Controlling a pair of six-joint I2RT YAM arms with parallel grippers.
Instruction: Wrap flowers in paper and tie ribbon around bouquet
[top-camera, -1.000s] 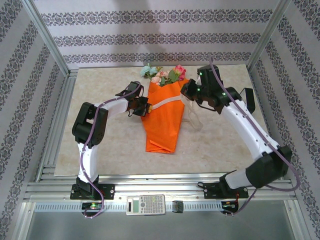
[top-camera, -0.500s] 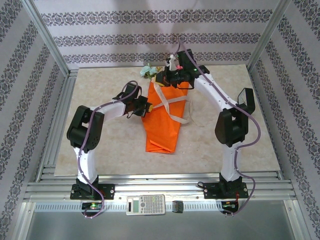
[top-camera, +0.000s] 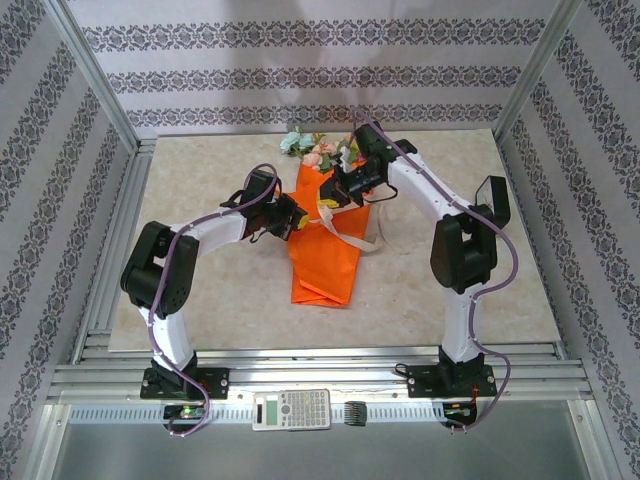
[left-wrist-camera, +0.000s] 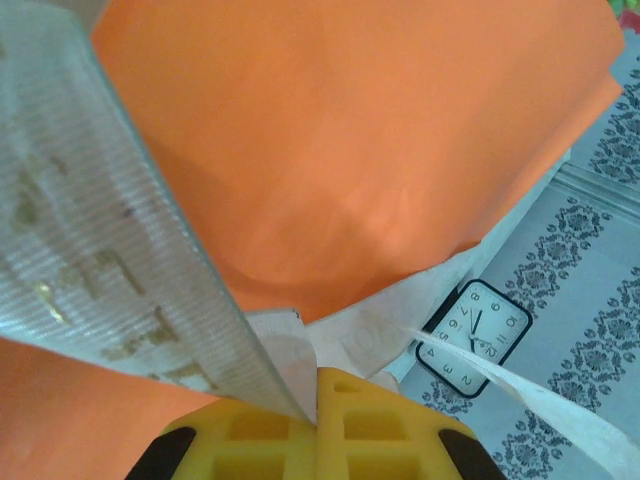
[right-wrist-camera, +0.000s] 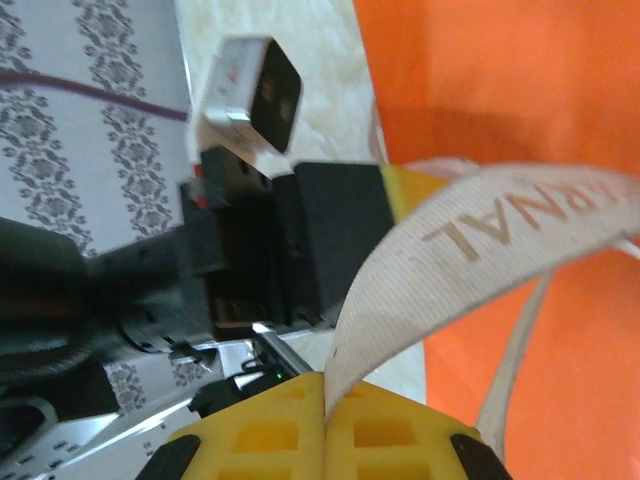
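Calculator (top-camera: 291, 408) sits on the near rail between the two arm bases. Beyond it is the beige tabletop (top-camera: 220, 300), with the bouquet (top-camera: 325, 255) lying flat at its centre, narrow folded end toward the arms and wide end away.

The paper (left-wrist-camera: 350, 150) is bright orange and lightly creased. The left gripper (left-wrist-camera: 315, 388) is at the cone's left edge, about mid-length. Its yellow fingers are pressed together, pinching the ribbon (left-wrist-camera: 110, 250), and the tan strip runs up from the pinch across the orange sheet.

The right gripper (right-wrist-camera: 323, 395) is just beyond and right of it, over the upper part of the cone. Its fingers are also clamped on the ribbon, which arcs off to the right with printed lettering showing. The two grippers are close together, with the strip between them. In the top view a loose ribbon tail crosses the cone and trails off its right side onto the tabletop.

At the far end the flowers (top-camera: 315, 150), pink and pale blue blooms with green leaves, stick out of the cone's wide mouth. A clock (left-wrist-camera: 472, 338) stands off to the right on the tabletop. A patterned wall (top-camera: 300, 80) is behind.
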